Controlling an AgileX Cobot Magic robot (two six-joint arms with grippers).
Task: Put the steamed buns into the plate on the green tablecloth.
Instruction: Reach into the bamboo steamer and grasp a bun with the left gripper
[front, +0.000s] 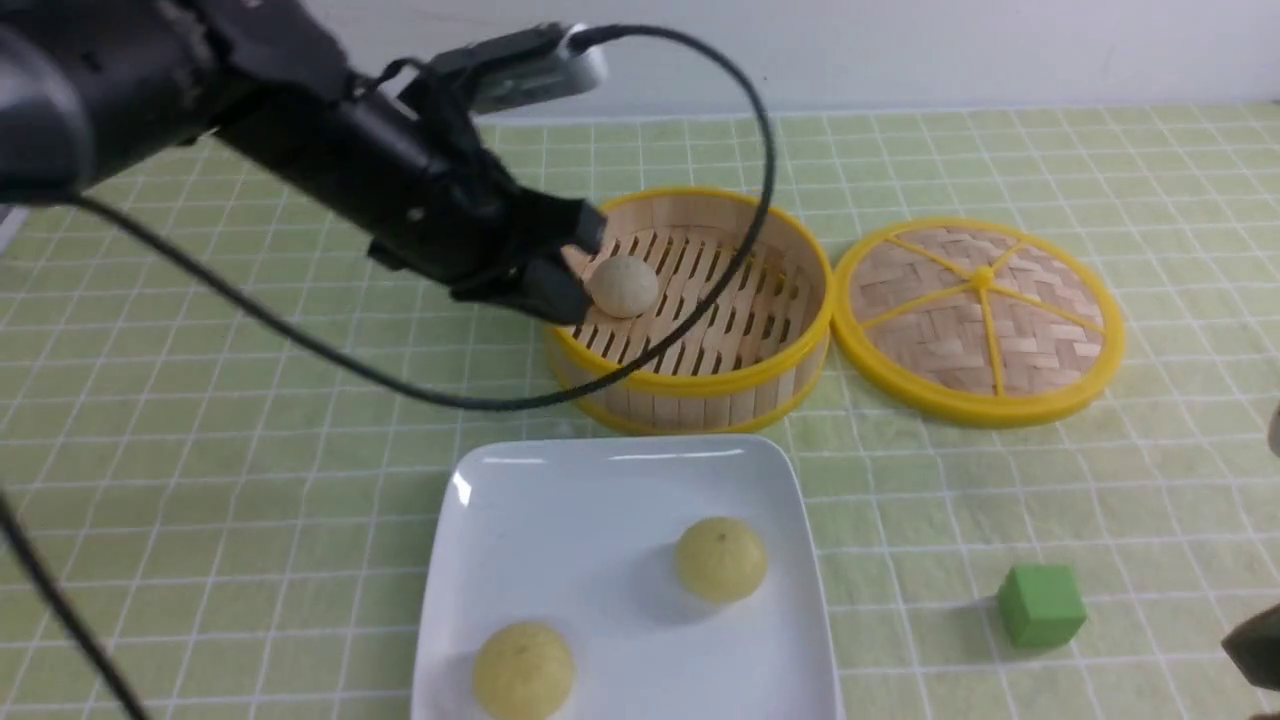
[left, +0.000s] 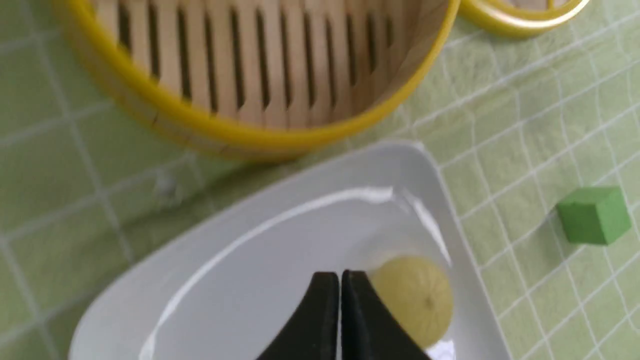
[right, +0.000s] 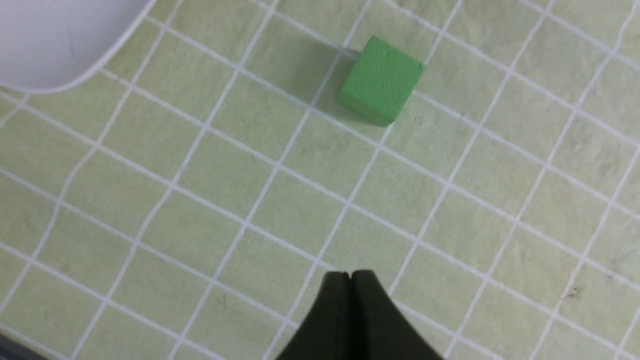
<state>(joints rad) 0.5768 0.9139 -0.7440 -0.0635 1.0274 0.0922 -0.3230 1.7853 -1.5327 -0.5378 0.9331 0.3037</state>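
Observation:
Two pale yellow steamed buns (front: 721, 558) (front: 523, 670) lie on the white square plate (front: 600, 500), which rests on the green tablecloth (front: 250, 450). An off-white steamed bun (front: 623, 286) sits inside the open bamboo steamer (front: 700, 390). My left gripper (front: 578, 268) hangs above the steamer's left rim, close to that bun. In the left wrist view its jaws (left: 340, 274) are shut with nothing between them, over the plate (left: 250, 250) and beside a yellow bun (left: 415, 295). My right gripper (right: 349, 274) is shut and empty above the cloth.
The woven steamer lid (front: 980, 320) lies flat to the right of the steamer. A small green cube (front: 1041, 604) (right: 382, 80) stands on the cloth right of the plate, near my right gripper. The left arm's cable (front: 760, 180) loops over the steamer.

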